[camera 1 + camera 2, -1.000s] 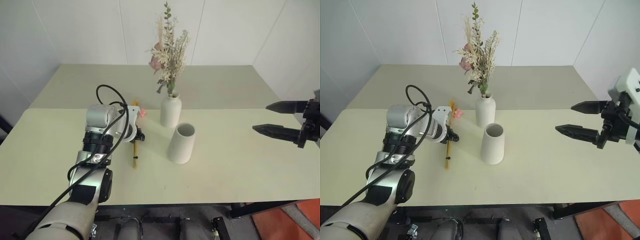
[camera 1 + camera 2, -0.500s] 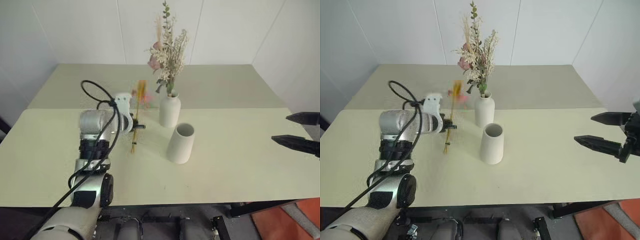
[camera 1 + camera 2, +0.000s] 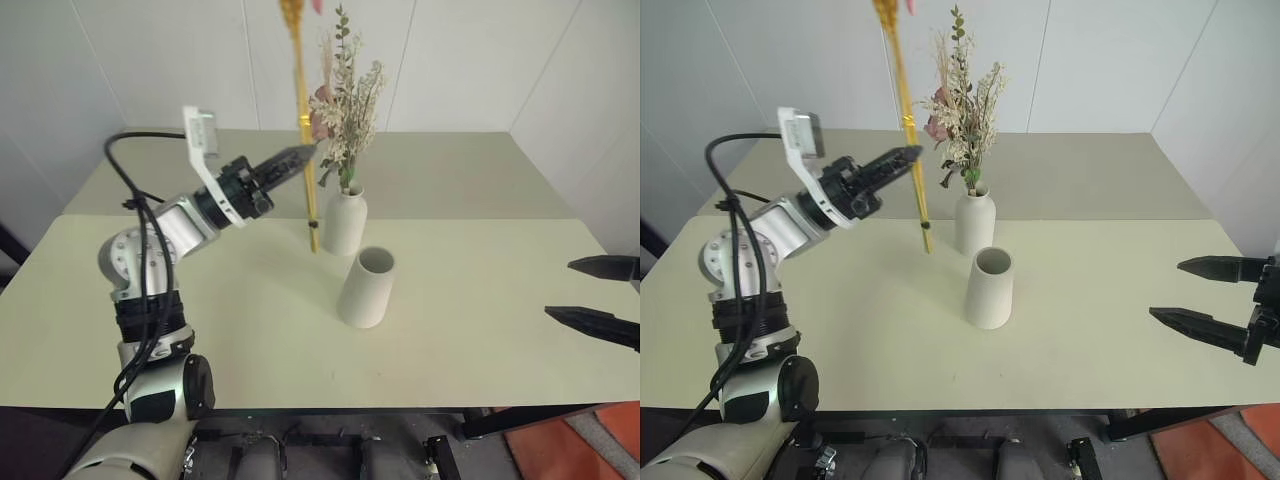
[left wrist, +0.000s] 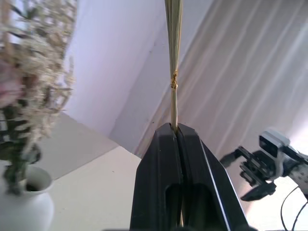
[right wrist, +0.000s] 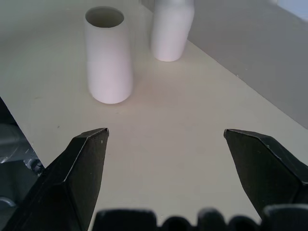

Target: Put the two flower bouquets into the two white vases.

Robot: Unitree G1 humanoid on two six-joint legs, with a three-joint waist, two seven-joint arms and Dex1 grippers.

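Our left hand (image 3: 908, 153) is pinched tight on the slim wheat bundle (image 3: 902, 110), held upright, tip dangling at 10 o'clock of the wide vase (image 3: 989, 288). Pink bunch (image 3: 962, 105) sits in the bottle vase (image 3: 975, 222). Right hand (image 3: 1202, 297) spread, empty. Risk: stems miss the mouth and tip the vase on the tabletop (image 3: 1090, 300).

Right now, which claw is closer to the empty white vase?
Left. The left claw holds the yellow bundle just above and beside the empty vase; the right claw hangs open far off at the table's edge.
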